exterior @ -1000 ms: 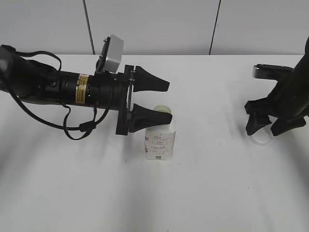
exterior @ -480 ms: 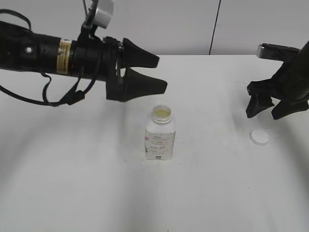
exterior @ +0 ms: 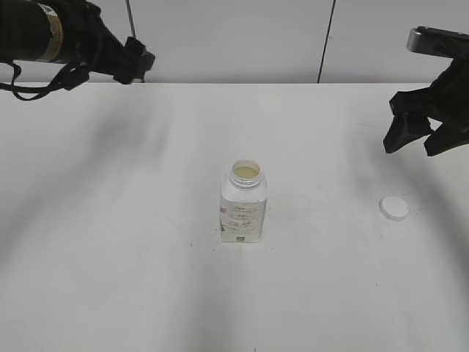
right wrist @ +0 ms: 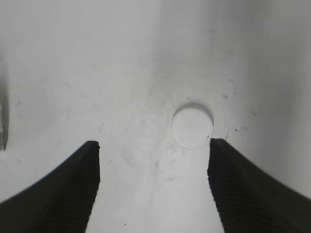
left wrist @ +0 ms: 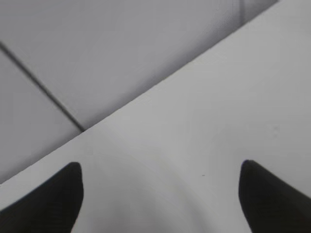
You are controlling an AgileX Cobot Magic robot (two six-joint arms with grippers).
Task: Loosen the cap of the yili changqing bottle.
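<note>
The yili changqing bottle (exterior: 243, 205) stands upright in the middle of the white table, its neck open and pale yellowish contents showing. The white cap (exterior: 394, 208) lies flat on the table to the right, apart from the bottle; it also shows in the right wrist view (right wrist: 192, 126). My right gripper (exterior: 419, 138) is open and empty, raised above and behind the cap; its fingers (right wrist: 153, 150) frame bare table below the cap. My left gripper (left wrist: 160, 172) is open and empty; in the exterior view only the arm shows at the far top left.
The table's back edge meets a grey panelled wall (exterior: 234, 37). The left arm (exterior: 66, 37) with its cables hangs at the top left corner.
The left arm has drawn back up and to the left, away from the bottle. The right gripper has risen away from the cap lying on the table.
</note>
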